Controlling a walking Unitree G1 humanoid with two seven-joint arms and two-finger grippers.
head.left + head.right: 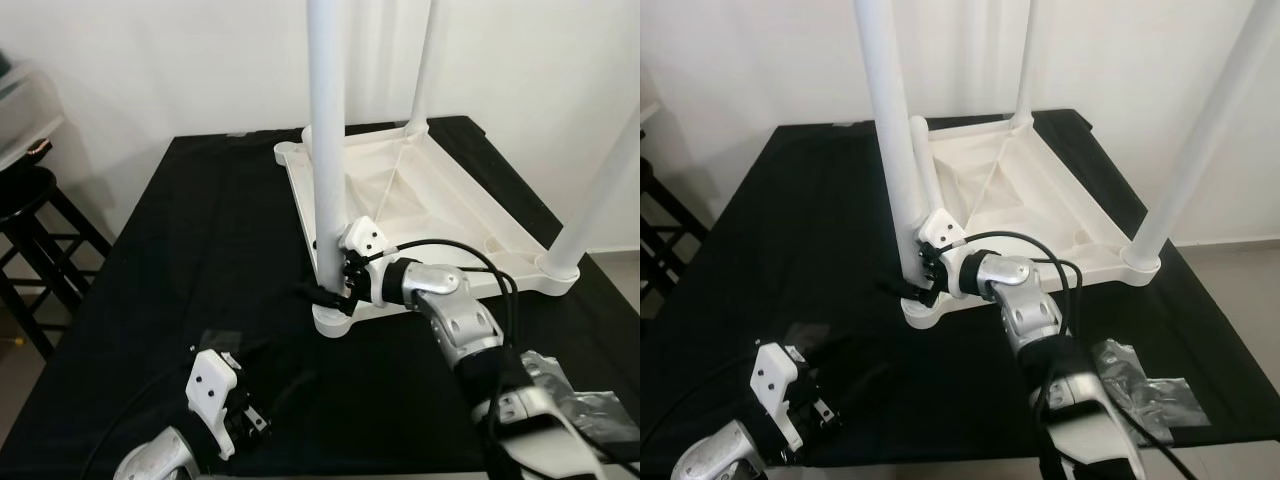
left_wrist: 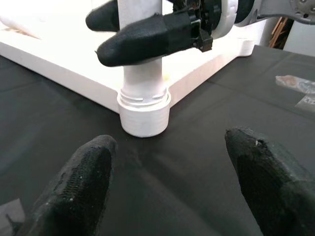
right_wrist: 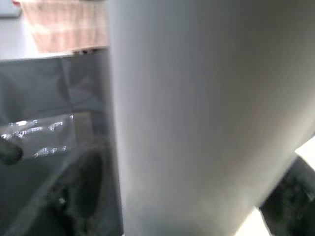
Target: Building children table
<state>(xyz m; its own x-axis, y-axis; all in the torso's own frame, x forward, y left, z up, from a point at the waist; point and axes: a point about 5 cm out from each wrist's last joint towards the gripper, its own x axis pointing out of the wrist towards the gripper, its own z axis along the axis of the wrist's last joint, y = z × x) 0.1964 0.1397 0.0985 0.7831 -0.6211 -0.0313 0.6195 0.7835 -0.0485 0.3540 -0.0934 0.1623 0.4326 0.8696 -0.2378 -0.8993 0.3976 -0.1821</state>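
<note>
At worktop (image 1: 200, 230) front corner of upturned table (image 1: 420, 200), leg (image 1: 327, 140) stood vertical, right gripper (image 1: 335, 285) fingers open round its base; left gripper (image 1: 250, 415) released, nearer the robot, aimed at it

The children's table top (image 1: 440, 200), lying upside down, looks like white moulded plastic — smooth, with a faint sheen along its ribs. Its legs are smooth white tubes; the near leg (image 1: 327, 150) sits in a ringed plastic socket (image 2: 144, 105). The table (image 1: 200, 230) beneath is covered in black cloth, matt and slightly creased. The right hand (image 1: 335, 290) has black fingers (image 2: 142, 42) with a soft, matt, rubbery look; the left hand (image 2: 172, 182) has fingers (image 2: 83, 189) showing a fine woven or pitted texture. The right arm's shell (image 1: 460, 320) is silver with a satin gloss. A crinkled clear plastic bag (image 1: 1140, 385) glints. The stool (image 1: 30, 210) looks like black-painted wood.
</note>
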